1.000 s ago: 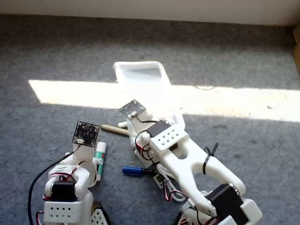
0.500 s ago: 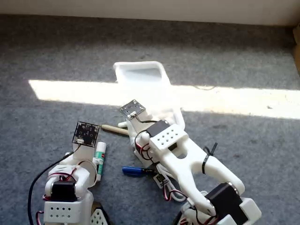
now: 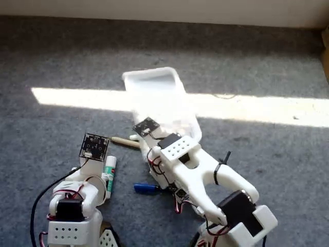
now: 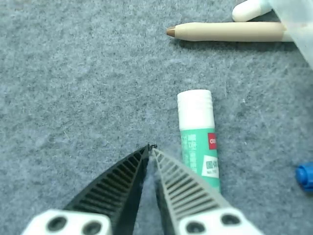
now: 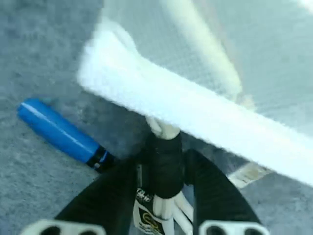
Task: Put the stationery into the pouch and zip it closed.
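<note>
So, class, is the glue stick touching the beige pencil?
Apart. The left wrist view shows a strip of bare carpet between the glue stick and the pencil.

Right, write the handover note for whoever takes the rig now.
Left gripper: shut, empty, over the carpet beside the glue stick.
Right gripper: part open around a black-wrapped cable, at the pouch edge.
On the carpet outside the pouch: glue stick, beige pencil, blue pen.
Done: cannot tell what is already inside.
Left: load the cable and those three, then zip the pouch.
</note>
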`<state>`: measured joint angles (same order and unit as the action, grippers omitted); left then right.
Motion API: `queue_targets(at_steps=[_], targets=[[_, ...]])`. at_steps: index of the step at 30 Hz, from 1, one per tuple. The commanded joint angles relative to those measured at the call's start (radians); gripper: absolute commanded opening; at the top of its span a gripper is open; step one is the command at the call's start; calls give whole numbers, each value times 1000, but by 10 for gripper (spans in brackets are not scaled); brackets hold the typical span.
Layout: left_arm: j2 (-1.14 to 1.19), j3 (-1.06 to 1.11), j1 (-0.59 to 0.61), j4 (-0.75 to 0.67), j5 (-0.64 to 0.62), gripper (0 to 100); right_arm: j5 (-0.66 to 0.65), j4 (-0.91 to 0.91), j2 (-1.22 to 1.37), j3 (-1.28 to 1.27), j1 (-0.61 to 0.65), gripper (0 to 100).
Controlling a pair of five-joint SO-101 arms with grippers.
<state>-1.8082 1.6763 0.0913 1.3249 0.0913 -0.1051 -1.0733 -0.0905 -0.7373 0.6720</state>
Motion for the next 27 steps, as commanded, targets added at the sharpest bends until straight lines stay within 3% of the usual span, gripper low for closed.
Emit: queue_targets(at_steps=[1, 13, 27], targets=[[-8, 21, -15, 3, 6, 8, -9, -15, -2, 7, -5, 132], [-8, 21, -15, 3, 6, 8, -8, -107, -13, 12, -8, 131], [-8, 21, -15, 3, 6, 8, -9, -21, -222, -68, -8, 131]])
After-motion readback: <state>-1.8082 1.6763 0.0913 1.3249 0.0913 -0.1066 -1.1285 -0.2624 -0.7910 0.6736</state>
